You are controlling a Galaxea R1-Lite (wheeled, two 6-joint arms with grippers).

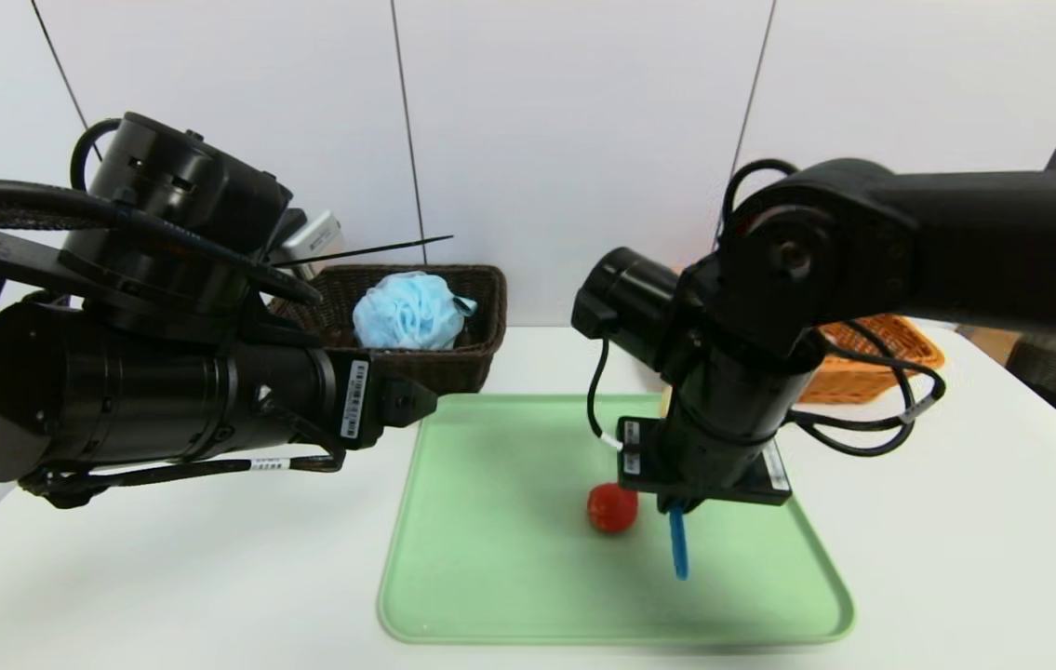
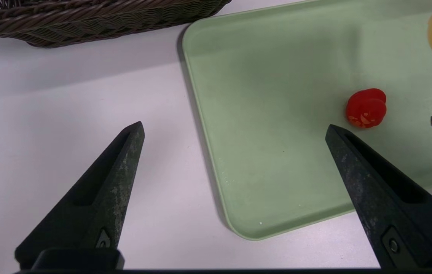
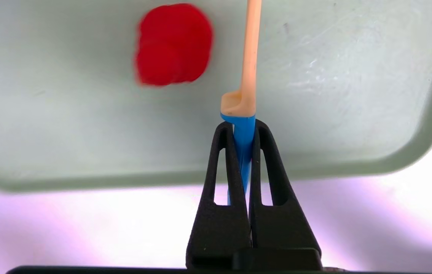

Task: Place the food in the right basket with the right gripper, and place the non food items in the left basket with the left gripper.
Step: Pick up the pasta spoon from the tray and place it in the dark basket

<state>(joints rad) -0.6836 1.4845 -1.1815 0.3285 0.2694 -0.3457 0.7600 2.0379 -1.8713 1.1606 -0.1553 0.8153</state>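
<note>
My right gripper (image 1: pixel 676 510) (image 3: pixel 243 123) is shut on the blue handle of a utensil (image 3: pixel 250 57) with a cream blade, held over the green tray (image 1: pixel 490 577). A small round red food item (image 1: pixel 612 507) (image 3: pixel 174 43) lies on the tray just beside it. My left gripper (image 2: pixel 235 127) hangs open and empty over the table just left of the tray, in front of the dark brown left basket (image 1: pixel 453 368). That basket holds a blue bath sponge (image 1: pixel 411 312). The orange right basket (image 1: pixel 862 381) is partly hidden behind my right arm.
The tray sits mid-table on a white tabletop (image 1: pixel 165 577), with both baskets behind it against a white wall. The left arm's bulky body (image 1: pixel 118 400) hangs over the table's left side.
</note>
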